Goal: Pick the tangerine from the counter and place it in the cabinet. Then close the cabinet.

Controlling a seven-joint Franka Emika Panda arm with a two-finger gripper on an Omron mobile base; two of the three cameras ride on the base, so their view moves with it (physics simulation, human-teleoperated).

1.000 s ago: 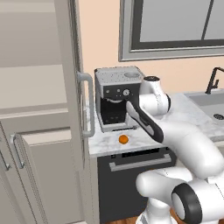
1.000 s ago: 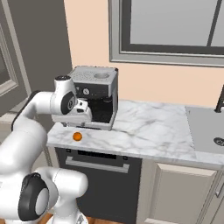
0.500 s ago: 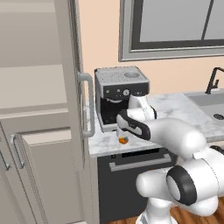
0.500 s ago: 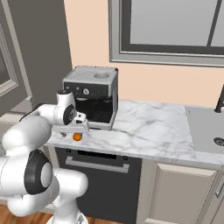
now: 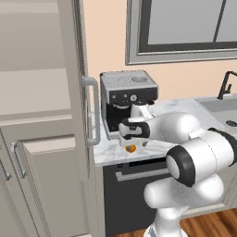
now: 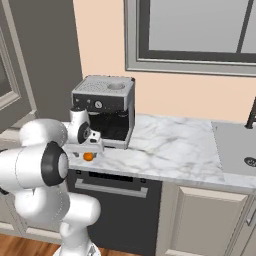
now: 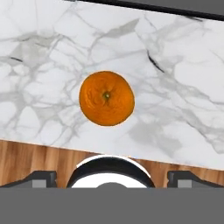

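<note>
The tangerine (image 5: pixel 131 148) (image 6: pixel 88 156) lies on the marbled counter (image 5: pixel 173 107) (image 6: pixel 170 145) near its front left edge, just in front of the coffee machine. My gripper (image 5: pixel 132 139) (image 6: pixel 86 148) hangs right above it, pointing down, open, with nothing between its fingers. In the hand view the tangerine (image 7: pixel 106 98) sits centred on the counter (image 7: pixel 183 70), and the two fingertips (image 7: pixel 42 178) stand wide apart on either side below it. The cabinet (image 5: pixel 32 88) is at the left, and its door (image 5: pixel 74 55) with a grey bar handle (image 5: pixel 94 111) stands open towards me.
A black and silver coffee machine (image 5: pixel 128 98) (image 6: pixel 104 111) stands close behind the tangerine. A dark oven front (image 6: pixel 112 200) sits under the counter. The sink (image 6: pixel 237 152) and faucet (image 5: pixel 225 83) are at the right. The open door's edge is close to the left of my arm.
My arm has come down from in front of the coffee machine to just above the tangerine. The jaws stayed open and the tangerine has not moved.
</note>
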